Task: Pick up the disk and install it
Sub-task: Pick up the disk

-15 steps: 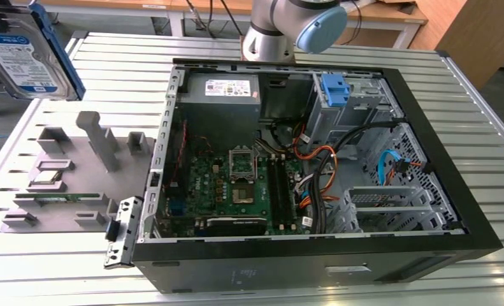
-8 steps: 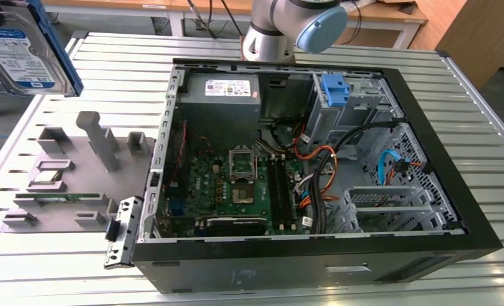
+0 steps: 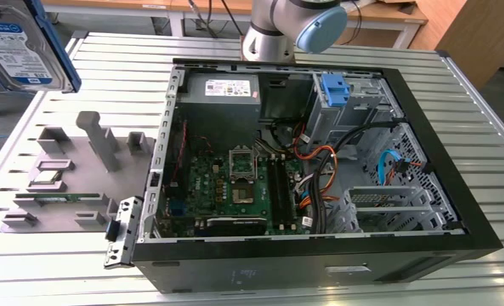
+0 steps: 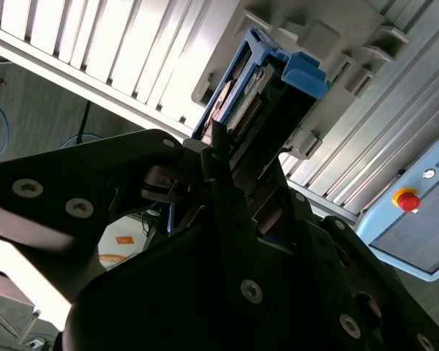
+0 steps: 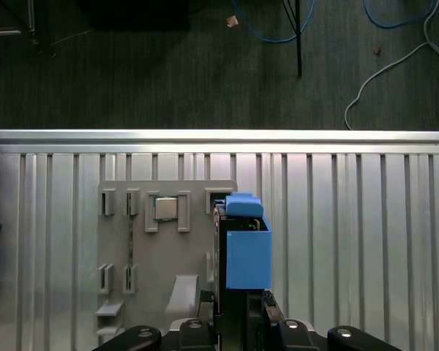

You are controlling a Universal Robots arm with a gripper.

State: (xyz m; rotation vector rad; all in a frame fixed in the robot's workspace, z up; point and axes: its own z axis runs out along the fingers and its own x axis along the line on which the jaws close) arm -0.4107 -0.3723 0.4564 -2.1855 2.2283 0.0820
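While the tool (image 5: pixel 238 311) pinches the flat silver hard disk with blue plastic rails (image 5: pixel 247 248) edge-on between its dark fingers, I see in the first wrist view that the disk is lifted off the ribbed metal desk (image 5: pixel 351 234), over the edge of the grey moulded parts tray (image 5: pixel 154 256). In the exterior view its white-and-blue label faces me high at that view's left, well apart from the open black computer case (image 3: pixel 320 255), where a blue plastic latch (image 3: pixel 335 89) sits on the metal drive cage, across a gap from the grey power-supply box (image 3: pixel 222 89).
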